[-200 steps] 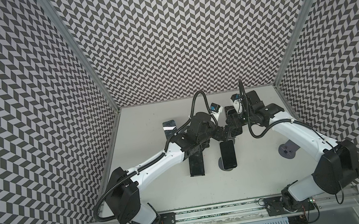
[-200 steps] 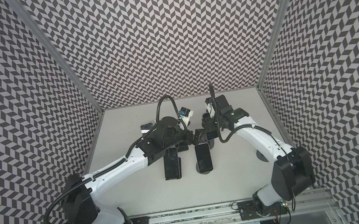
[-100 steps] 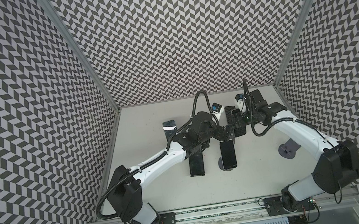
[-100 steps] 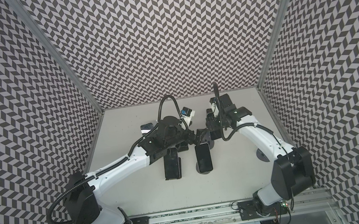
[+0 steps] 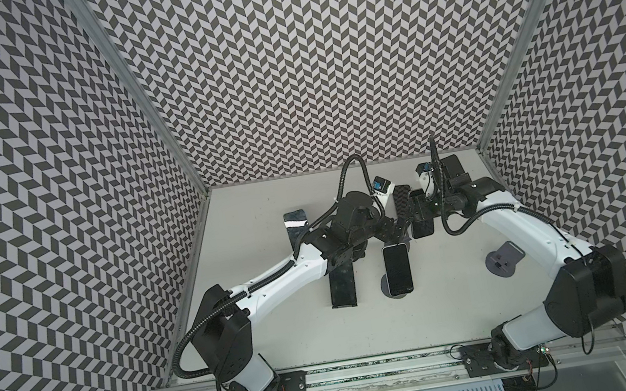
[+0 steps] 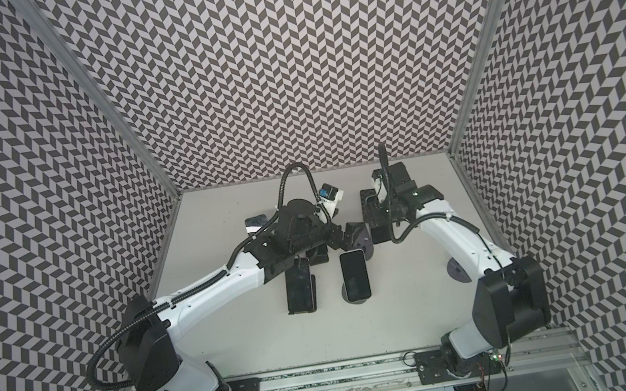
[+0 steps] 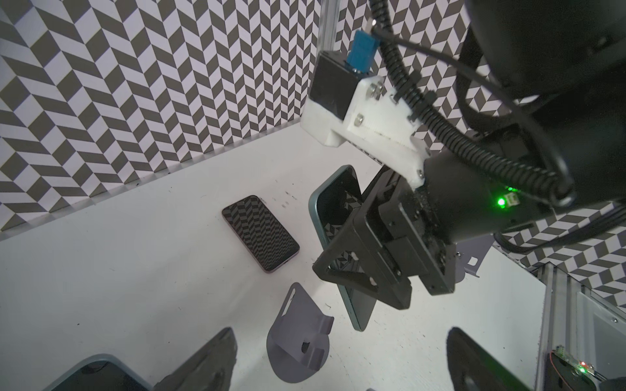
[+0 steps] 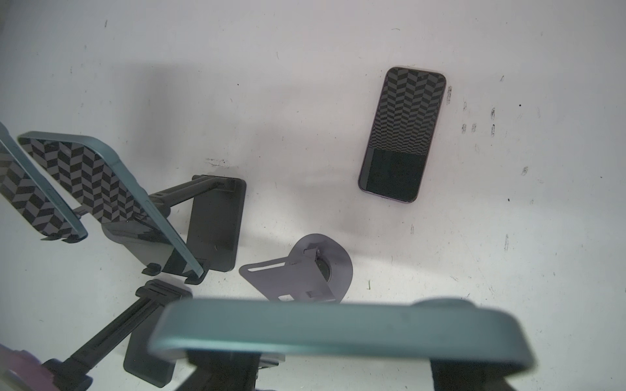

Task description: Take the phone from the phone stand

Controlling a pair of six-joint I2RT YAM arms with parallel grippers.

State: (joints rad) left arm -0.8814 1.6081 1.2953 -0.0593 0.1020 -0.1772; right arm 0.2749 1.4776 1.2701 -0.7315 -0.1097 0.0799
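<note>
Overhead, scuffed white table [image 5: 282, 335], chevron walls [image 5: 283, 62], left jaws apart, right jaws clamping phone [image 7: 333, 203].

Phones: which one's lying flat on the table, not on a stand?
The purple-edged phone at the back, screen up and mirroring the wall pattern. The rest lean on stands, except the teal phone clamped in the right gripper.

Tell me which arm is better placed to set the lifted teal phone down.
Right. The right gripper clamps the teal phone, clear of the grey stand; the left gripper hangs open and empty nearby.
</note>
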